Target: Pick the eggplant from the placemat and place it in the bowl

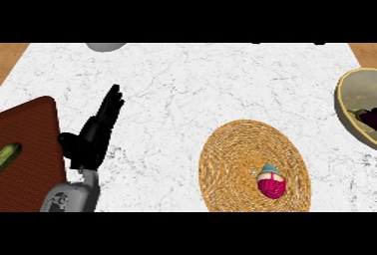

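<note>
One hand in view: my left hand (92,137), at the lower left, above the white marble counter (206,94).
Fingers: straight and close together, pointing up and away from me; thumb out to the side.
Holding: nothing; I cannot tell whether it touches the counter.
Right hand: outside the view.
Eggplant: a dark purple shape (367,118) lies inside the bowl (347,112) at the right edge, partly cut off, so I take it for the eggplant without being sure.
Placemat: round woven mat (236,164), lower centre, well apart from my hand.
On the mat: a small magenta item with a pale blue-green top (271,183), near its lower right.
Left edge: a brown board (29,149) just beside my hand, with a green object (7,157) on it.
</note>
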### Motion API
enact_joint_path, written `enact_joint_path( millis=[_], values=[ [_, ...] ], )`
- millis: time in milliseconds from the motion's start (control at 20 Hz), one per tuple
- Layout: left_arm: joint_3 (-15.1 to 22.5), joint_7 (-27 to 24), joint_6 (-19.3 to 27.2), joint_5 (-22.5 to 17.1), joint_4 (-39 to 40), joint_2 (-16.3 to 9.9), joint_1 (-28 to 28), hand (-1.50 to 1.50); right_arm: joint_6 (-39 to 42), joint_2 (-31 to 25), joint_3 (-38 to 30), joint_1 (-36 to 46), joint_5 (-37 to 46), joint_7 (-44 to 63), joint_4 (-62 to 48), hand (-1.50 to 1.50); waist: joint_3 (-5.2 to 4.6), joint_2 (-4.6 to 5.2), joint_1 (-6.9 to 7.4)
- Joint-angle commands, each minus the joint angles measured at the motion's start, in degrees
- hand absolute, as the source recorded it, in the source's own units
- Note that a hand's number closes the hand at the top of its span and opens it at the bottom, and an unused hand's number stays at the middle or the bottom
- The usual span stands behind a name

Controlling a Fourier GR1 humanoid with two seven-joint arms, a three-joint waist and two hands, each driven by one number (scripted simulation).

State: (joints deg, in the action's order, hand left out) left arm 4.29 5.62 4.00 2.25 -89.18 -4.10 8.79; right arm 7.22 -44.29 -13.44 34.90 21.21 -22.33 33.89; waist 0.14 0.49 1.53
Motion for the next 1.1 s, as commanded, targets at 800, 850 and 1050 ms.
enact_joint_path(
  millis=[800,850,1050],
  values=[
    [-1.5,-1.4,-1.4,-0.8,-1.4,-0.5,-3.1,0.00,15.9,-10.0,-17.3,5.3,-18.1,-3.0,-12.1,-1.50,-0.07,-0.27,-0.67],
    [-0.7,1.1,1.3,1.0,-0.4,1.3,0.8,0.00,20.0,-11.8,-18.1,2.4,-19.0,-5.2,-13.3,-1.50,-0.03,-0.23,-1.23],
    [-0.3,-1.2,0.4,1.2,-0.2,1.3,-1.8,0.00,26.7,-13.7,-18.8,-1.8,-20.3,-9.7,-15.2,-1.50,-0.03,-0.28,-1.09]
  ],
)
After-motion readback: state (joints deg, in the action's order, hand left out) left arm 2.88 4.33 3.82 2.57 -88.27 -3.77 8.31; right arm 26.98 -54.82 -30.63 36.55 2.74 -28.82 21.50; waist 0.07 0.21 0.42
